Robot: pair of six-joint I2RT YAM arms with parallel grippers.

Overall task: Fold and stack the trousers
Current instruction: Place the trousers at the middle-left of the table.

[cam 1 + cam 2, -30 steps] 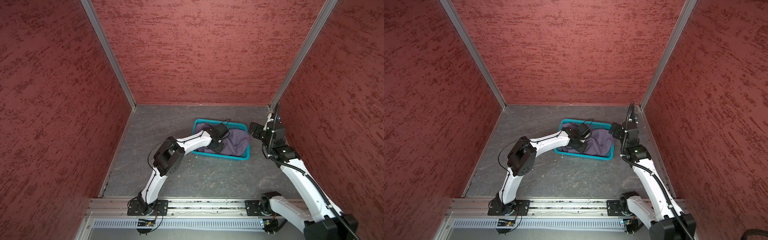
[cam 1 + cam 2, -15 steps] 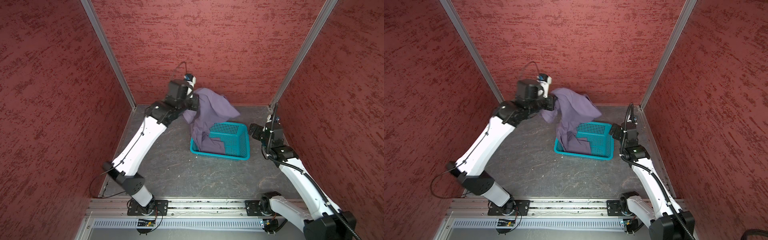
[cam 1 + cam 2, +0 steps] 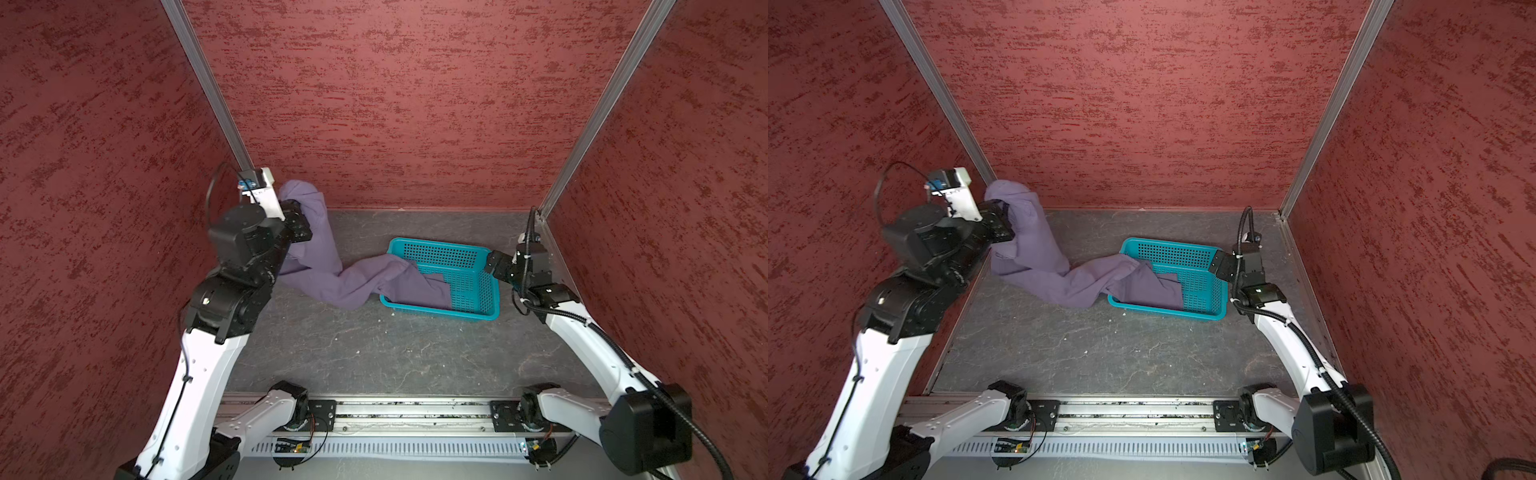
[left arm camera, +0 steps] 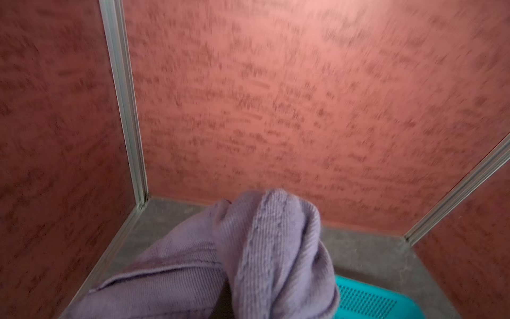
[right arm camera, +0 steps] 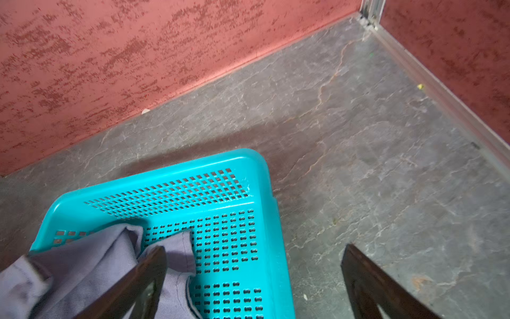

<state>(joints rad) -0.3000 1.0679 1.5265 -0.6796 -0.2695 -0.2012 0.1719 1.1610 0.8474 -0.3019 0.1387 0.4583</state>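
Note:
The purple trousers [image 3: 345, 282] trail from the far left corner across the floor into the teal basket [image 3: 440, 243], where one end still lies. My left gripper [image 3: 297, 216] is raised near that corner and shut on a bunched upper part of the trousers [image 3: 1059, 278]. In the left wrist view the trousers [image 4: 276, 248] cover the jaws. My right gripper [image 3: 496, 266] stands open at the basket's right end, one finger over the basket [image 5: 248, 157] and the trousers [image 5: 91, 265], the other over bare floor. Both top views show this right gripper [image 3: 1219, 266] holding nothing.
Red textured walls close in the back and both sides, with metal corner posts [image 3: 208, 87]. The grey floor [image 3: 395, 353] spreads in front of the basket. The arm bases sit on a rail [image 3: 407, 415] along the near edge.
My left gripper closed on the trousers in the basket, lifted them high, then swung left to the far left corner, dragging most of them out. The right arm sank a little.

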